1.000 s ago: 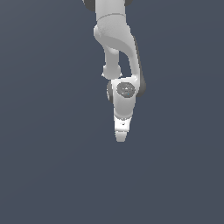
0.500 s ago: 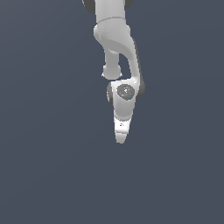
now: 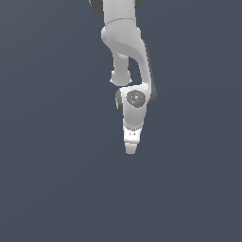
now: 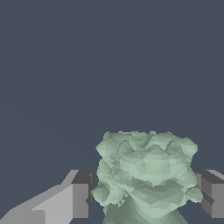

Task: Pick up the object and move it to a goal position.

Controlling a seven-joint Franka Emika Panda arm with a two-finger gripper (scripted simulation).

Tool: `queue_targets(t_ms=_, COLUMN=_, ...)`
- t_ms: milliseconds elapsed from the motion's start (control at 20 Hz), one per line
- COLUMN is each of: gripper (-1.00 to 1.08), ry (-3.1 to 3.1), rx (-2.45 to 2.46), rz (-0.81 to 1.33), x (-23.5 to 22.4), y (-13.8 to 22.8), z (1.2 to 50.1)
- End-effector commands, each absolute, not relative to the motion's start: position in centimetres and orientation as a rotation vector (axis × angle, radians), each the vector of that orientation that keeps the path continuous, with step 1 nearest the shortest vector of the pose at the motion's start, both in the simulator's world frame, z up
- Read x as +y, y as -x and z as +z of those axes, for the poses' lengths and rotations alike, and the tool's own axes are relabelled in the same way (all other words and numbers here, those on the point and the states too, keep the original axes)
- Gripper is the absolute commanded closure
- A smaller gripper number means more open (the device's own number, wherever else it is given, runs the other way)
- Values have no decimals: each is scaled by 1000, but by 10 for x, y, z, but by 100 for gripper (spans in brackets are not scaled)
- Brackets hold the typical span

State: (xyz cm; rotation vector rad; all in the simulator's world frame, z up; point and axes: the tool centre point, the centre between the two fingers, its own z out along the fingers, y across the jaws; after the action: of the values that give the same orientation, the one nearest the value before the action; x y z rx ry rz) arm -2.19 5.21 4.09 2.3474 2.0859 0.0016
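The object (image 4: 148,175), a pale green mottled lump with jagged edges, fills the space between my two grey fingers in the wrist view. My gripper (image 4: 146,194) is closed on it, with one finger (image 4: 81,199) pressed against each side of the lump. In the exterior view the white arm hangs straight down, its gripper (image 3: 130,150) points at the floor, and the object is hidden behind it.
A flat, dark blue-grey surface (image 3: 56,179) lies all around the arm in both views. No other objects, containers or edges show.
The gripper has sunk very slightly toward the surface over the last second. The arm's pose is otherwise the same.
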Motion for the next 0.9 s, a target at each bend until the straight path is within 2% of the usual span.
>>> queue_targets(t_ms=0, gripper=108, ry=-2347, rx=2086, rz=2, x=54, y=26, z=42)
queue_targets(t_ms=350, gripper=108, ry=-2347, rx=2086, rz=1, x=69, y=49, z=50)
queue_targets(t_ms=850, gripper=108, ry=-2347, rx=2086, rz=-2, x=104, y=108, z=70)
